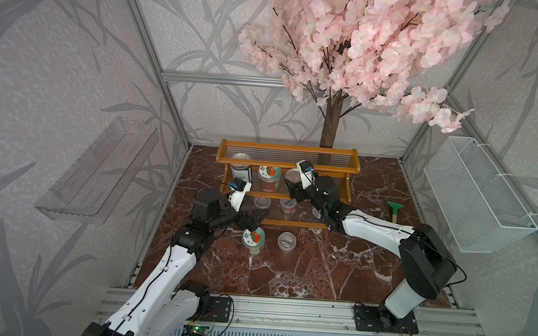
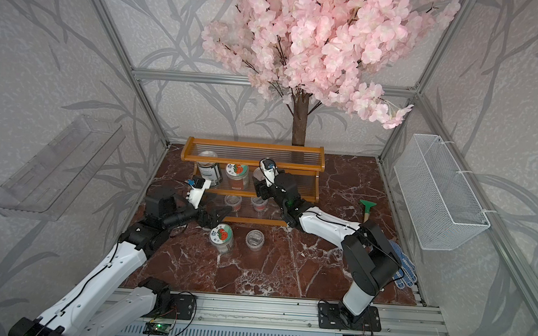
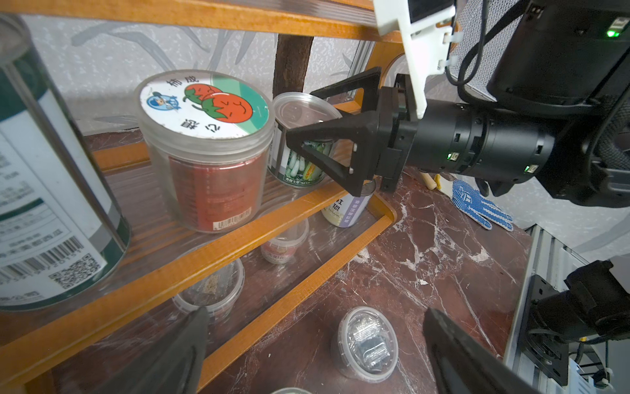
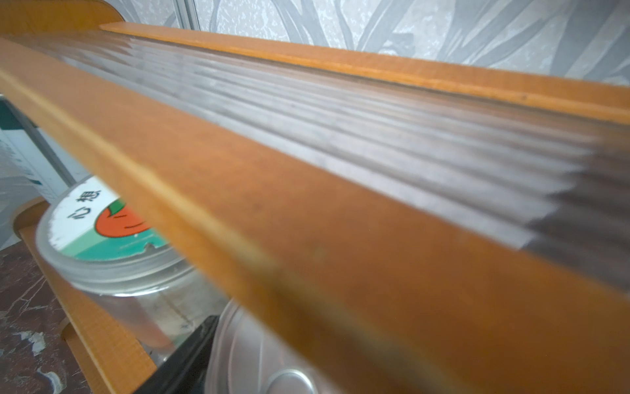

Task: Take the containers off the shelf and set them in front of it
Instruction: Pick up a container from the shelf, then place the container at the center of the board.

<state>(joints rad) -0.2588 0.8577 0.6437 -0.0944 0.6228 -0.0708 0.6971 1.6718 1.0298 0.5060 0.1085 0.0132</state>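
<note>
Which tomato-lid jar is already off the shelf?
The jar on the marble tabletop beside the left gripper; the other jar stands on the shelf's middle tier.

Tomato-lid jar (image 2: 222, 234) before wooden shelf (image 2: 253, 145)

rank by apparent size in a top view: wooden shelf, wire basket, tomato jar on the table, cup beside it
1. wooden shelf and wire basket: look alike, basket nearer the camera, so unranked
2. tomato jar
3. cup

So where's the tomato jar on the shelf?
In both top views the jar stands on the shelf's middle tier, between a big tin on its left and a smaller tin.
</note>
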